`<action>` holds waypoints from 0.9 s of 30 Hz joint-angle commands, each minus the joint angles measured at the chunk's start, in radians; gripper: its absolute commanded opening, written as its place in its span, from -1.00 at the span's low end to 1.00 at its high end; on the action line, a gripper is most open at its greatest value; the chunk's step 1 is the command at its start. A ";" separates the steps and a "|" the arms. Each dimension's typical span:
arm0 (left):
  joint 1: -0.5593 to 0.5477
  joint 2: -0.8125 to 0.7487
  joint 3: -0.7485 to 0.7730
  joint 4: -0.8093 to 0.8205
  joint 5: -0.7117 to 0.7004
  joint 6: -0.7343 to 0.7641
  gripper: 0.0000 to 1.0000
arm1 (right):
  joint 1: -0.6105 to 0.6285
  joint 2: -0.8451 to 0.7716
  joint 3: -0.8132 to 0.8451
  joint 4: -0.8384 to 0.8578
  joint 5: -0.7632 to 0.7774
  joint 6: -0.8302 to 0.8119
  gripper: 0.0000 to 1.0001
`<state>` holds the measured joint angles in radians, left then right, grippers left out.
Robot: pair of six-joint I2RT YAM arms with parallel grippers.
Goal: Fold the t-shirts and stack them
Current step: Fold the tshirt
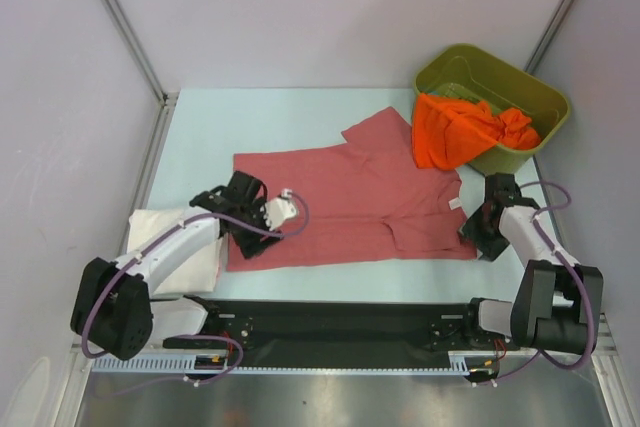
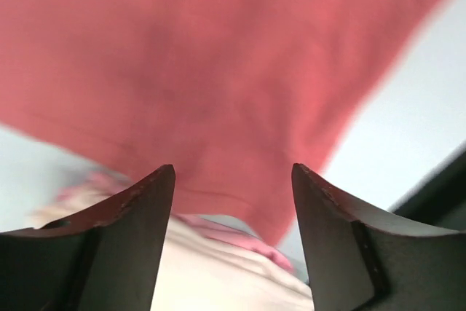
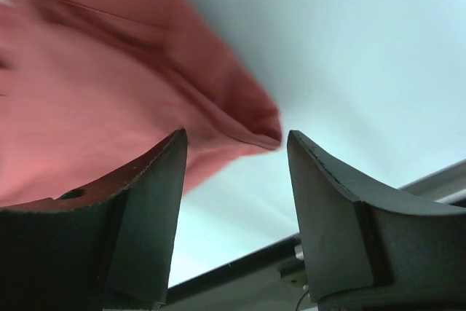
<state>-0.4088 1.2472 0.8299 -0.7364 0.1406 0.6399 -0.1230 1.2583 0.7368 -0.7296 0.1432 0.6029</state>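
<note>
Looking limp and light, the red shirt (image 1: 350, 202) wants pinching at its near corners; left gripper (image 2: 233, 174) and right gripper (image 3: 237, 136) gape empty.

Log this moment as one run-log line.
left gripper: open, at salmon-red t-shirt left edge | right gripper: open, at its right corner | orange t-shirt: hanging out of olive-green bin

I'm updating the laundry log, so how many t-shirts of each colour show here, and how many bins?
Salmon-red t-shirt: 1
Orange t-shirt: 1
White folded t-shirt: 1
Pink t-shirt: 1
Olive-green bin: 1
Total: 5 things, 4 of them t-shirts
</note>
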 commanded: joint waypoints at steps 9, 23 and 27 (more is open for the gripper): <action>-0.134 -0.046 -0.330 0.055 -0.111 0.027 0.49 | -0.052 0.000 -0.128 0.041 -0.053 0.176 -0.20; -0.165 -0.058 -0.210 -0.085 0.071 0.030 -0.99 | -0.282 -0.189 -0.175 -0.199 -0.164 0.319 -1.00; -0.165 -0.159 -0.201 -0.251 0.172 0.204 -0.99 | -0.287 -0.265 -0.163 -0.286 -0.073 0.415 -1.00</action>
<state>-0.5701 1.1687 0.5934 -0.8383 0.1646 0.7143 -0.3996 1.0561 0.5625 -0.8879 0.0029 0.9161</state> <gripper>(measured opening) 0.012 0.034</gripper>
